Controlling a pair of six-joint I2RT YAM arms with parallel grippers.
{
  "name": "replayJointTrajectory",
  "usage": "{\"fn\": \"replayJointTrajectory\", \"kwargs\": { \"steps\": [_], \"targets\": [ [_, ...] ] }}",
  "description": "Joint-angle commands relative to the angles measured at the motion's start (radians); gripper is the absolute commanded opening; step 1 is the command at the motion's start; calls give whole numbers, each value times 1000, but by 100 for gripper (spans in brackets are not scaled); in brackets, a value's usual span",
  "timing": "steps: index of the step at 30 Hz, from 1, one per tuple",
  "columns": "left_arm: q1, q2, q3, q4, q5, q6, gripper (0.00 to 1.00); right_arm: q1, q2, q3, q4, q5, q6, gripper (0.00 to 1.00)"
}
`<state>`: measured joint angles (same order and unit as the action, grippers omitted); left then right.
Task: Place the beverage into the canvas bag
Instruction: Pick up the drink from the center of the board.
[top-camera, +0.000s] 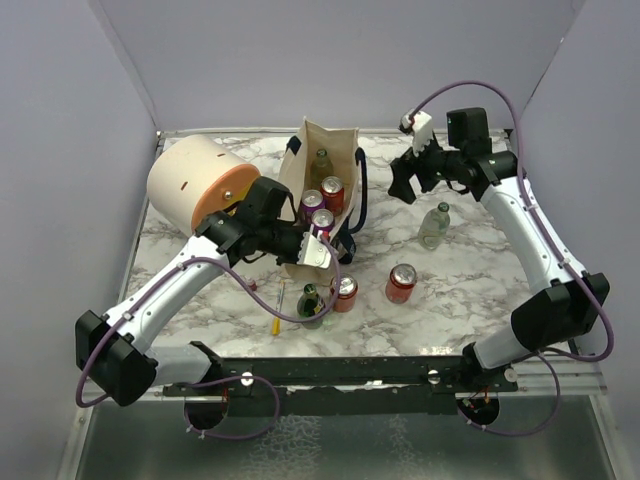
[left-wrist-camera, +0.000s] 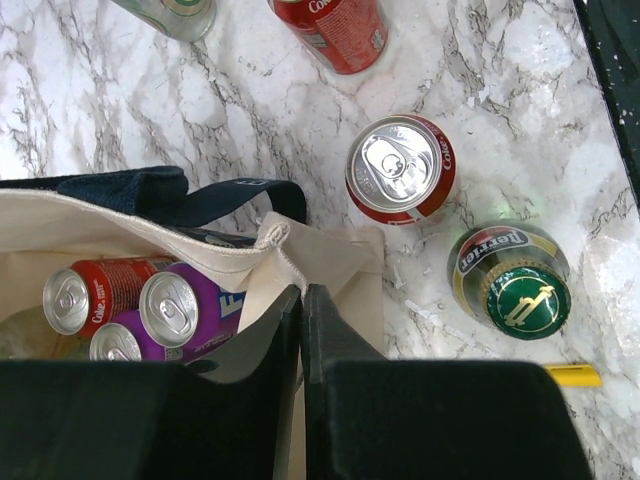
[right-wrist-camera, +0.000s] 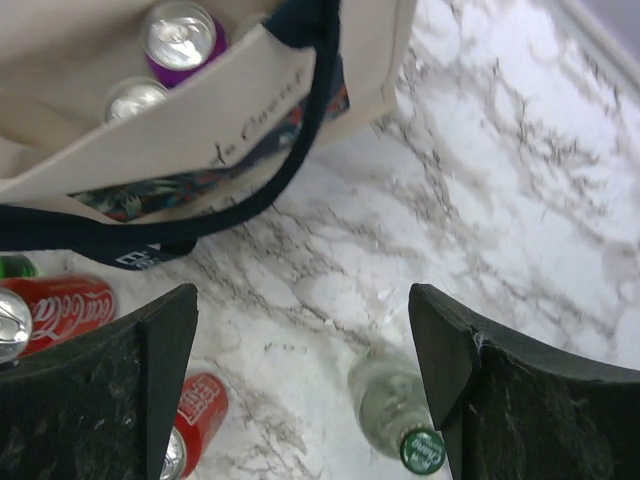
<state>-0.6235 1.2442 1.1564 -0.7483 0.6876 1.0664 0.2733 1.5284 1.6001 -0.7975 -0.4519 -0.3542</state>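
The cream canvas bag (top-camera: 318, 140) stands upright at mid-table with navy strap handles (left-wrist-camera: 180, 190). Inside it are a green bottle (top-camera: 322, 160), a red can (left-wrist-camera: 90, 290) and purple cans (left-wrist-camera: 185, 305). My left gripper (left-wrist-camera: 302, 292) is shut on the bag's near rim, with canvas pinched between its fingers. My right gripper (right-wrist-camera: 302, 300) hangs open and empty to the right of the bag. Below it a clear bottle with a green cap (right-wrist-camera: 395, 410) stands on the table. Other beverages on the table are a red can (top-camera: 401, 282), another red can (left-wrist-camera: 401, 168) and a green Perrier bottle (left-wrist-camera: 510, 282).
A cream-and-orange drum-shaped thing (top-camera: 195, 185) lies at the left rear, beside my left arm. A yellow stick-like tool (top-camera: 277, 322) lies near the front edge, left of the Perrier bottle. The marble table (top-camera: 470, 290) is bounded by grey walls on three sides.
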Motion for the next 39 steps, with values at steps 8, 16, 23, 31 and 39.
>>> {"fn": "replayJointTrajectory", "kwargs": {
  "steps": [8,16,23,31,39],
  "targets": [
    [4,55,55,-13,-3,-58,12,-164,-103,-109,63,126,60,84],
    [4,65,67,-1,-17,-76,18,-167,-44,-22,26,-35,28,81],
    [4,73,87,1,-35,-100,25,-163,7,32,4,-171,50,79],
    [4,73,109,-12,-49,-107,31,-136,28,25,-6,-206,35,79],
    [4,63,125,-5,-52,-130,43,-40,-33,-78,-151,-240,-242,81]
  ]
}}
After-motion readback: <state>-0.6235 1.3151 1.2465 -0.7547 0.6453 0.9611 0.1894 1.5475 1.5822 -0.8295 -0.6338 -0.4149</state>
